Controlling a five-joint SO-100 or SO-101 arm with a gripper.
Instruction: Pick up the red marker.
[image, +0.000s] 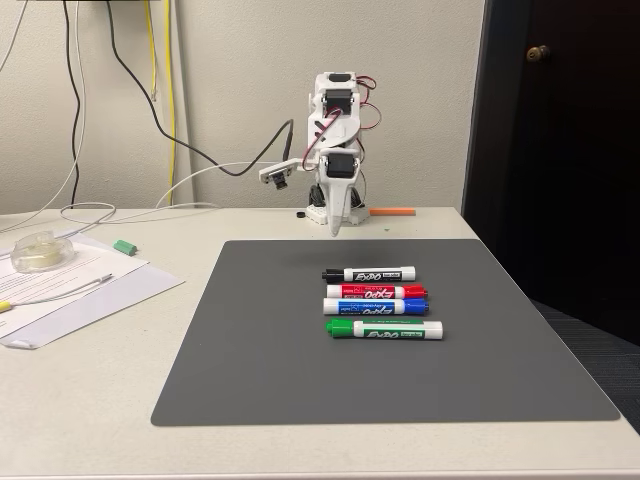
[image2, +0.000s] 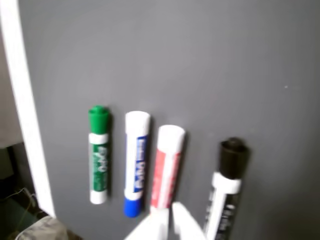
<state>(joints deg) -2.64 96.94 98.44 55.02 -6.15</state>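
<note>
Gray mat (image: 260, 380) held four markers; red marker (image: 377, 292) looked light, stiff, slick — I'd grab mid-barrel; gripper (image2: 167, 222) fingers nearly together, empty.

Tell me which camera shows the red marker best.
The fixed view. There the red marker lies whole and sharp, second in the row between the black marker and the blue marker. In the wrist view it is larger but blurred, its lower end hidden behind the hand.
</note>
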